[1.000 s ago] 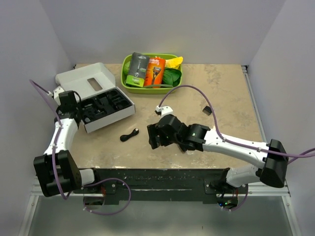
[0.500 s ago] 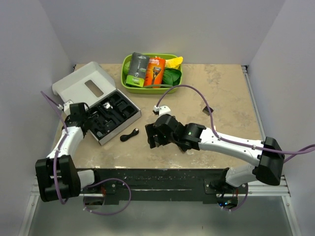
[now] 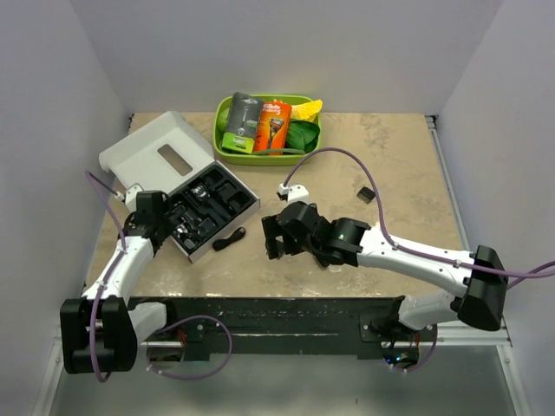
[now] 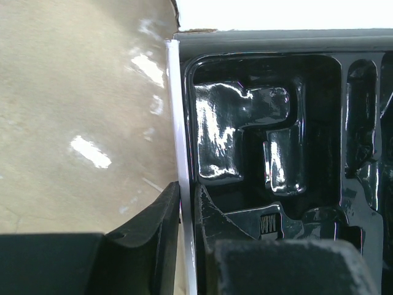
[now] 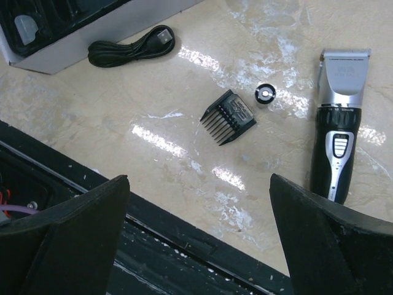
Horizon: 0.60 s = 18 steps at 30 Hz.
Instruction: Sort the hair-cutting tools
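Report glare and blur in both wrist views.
Left wrist: white glare on the glossy black moulded tray and beige tabletop; the near fingers, pinching the white box wall, look dark and soft. Right wrist: glare streaks around the small black guide comb; fingers nearly featureless.

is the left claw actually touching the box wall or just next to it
Touching. The left wrist view shows the left claw closed on the white wall of the box, one finger pressed against each side of it.

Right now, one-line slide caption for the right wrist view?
Right gripper open above the tabletop; hair clipper, guide comb, small round cap and coiled cable lie apart below it.
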Each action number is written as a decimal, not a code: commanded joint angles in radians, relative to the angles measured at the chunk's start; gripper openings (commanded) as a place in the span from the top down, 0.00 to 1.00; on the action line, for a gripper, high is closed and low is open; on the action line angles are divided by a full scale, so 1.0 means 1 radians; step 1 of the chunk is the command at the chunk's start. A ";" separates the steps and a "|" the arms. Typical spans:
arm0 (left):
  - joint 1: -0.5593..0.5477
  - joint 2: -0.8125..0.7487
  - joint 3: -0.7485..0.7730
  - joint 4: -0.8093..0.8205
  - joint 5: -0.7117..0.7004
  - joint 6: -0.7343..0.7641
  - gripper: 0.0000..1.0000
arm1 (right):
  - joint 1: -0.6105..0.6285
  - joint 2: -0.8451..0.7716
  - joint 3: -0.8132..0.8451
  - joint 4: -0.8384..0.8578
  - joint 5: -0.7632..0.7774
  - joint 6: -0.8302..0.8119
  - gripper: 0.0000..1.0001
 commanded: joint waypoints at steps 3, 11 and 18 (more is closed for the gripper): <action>-0.125 -0.031 -0.049 -0.016 0.017 -0.059 1.00 | 0.003 -0.082 -0.033 -0.052 0.095 0.059 0.02; -0.212 -0.094 -0.093 -0.033 0.016 -0.108 1.00 | 0.003 -0.106 -0.070 -0.092 0.130 0.099 0.02; -0.214 -0.119 -0.070 -0.058 0.056 -0.101 0.74 | -0.069 -0.074 -0.070 -0.095 0.141 0.082 0.01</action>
